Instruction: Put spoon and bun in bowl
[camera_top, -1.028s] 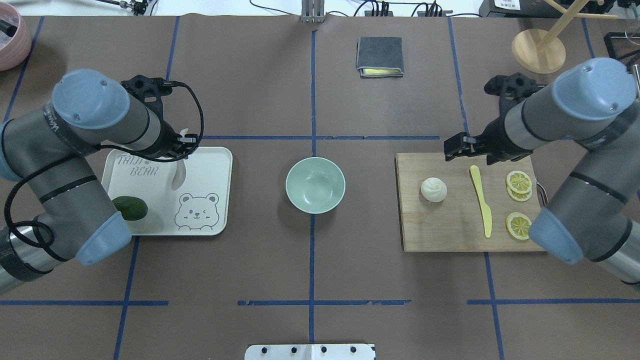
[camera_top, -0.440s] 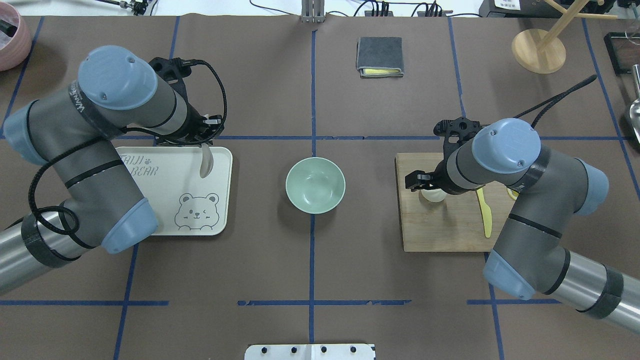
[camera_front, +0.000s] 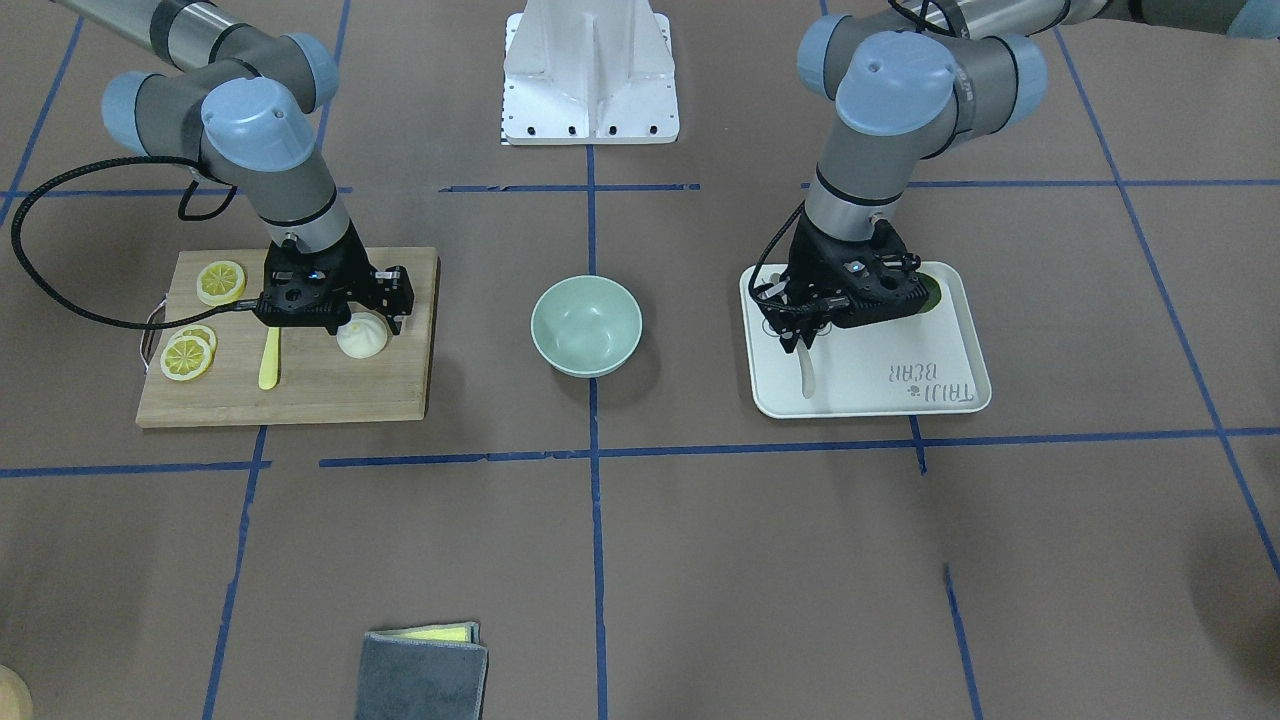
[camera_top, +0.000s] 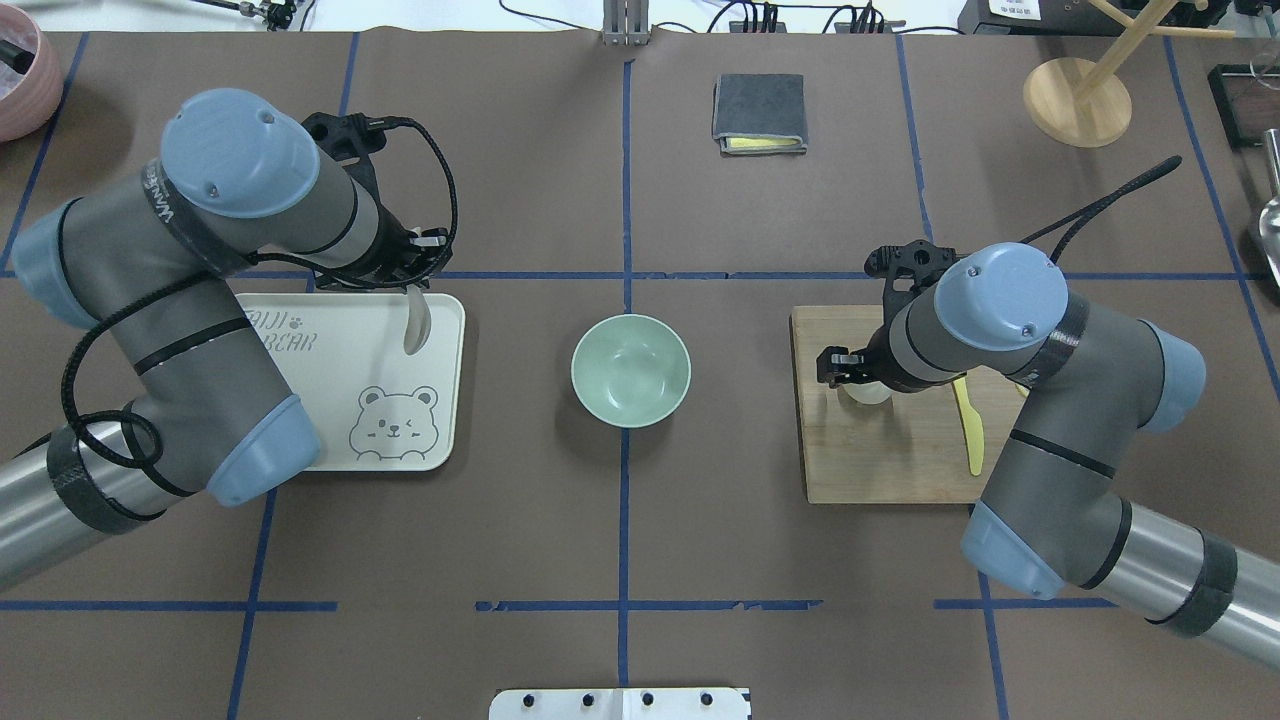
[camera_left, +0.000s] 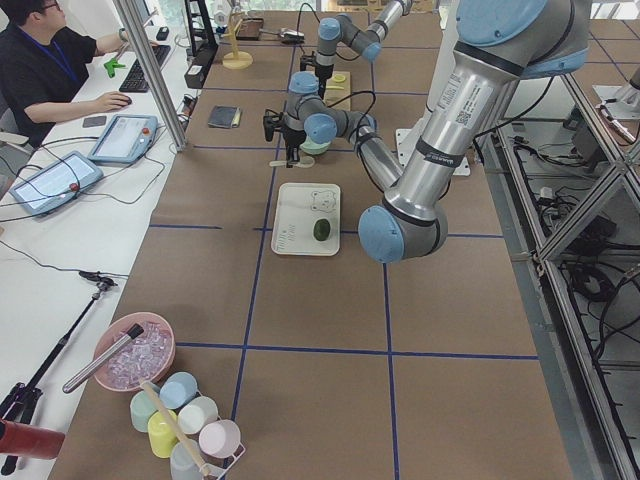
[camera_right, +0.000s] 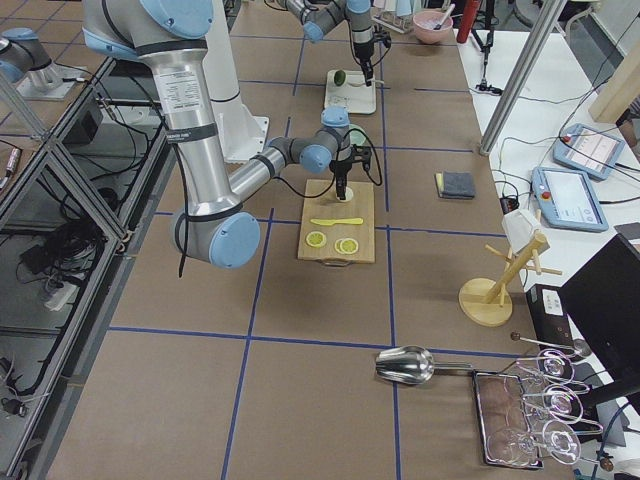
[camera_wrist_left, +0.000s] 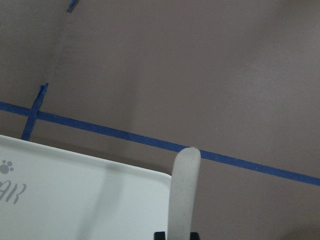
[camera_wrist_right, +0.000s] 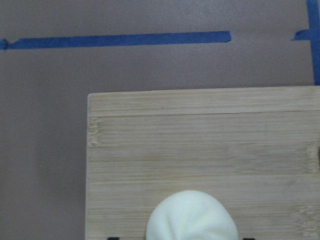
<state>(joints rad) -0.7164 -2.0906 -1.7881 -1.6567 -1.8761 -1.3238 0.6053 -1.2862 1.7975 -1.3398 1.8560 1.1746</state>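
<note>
Left hand (camera_front: 805, 335) pinches the handle of the spoon (camera_front: 807, 372), whose pale translucent scoop end hangs over the white tray (camera_front: 940, 400). Right hand (camera_front: 362, 322) stands open astride the bun (camera_front: 362, 342), a white pleated ball on the wooden board (camera_front: 300, 395). Between them, the bowl (camera_front: 586, 325) sits on the bench (camera_front: 600, 560).

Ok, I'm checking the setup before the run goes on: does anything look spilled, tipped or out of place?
Nothing stands out. The bowl sits upright and empty, the bun rests intact on the cutting board, and the left pincer holds the spoon over the tray.
</note>
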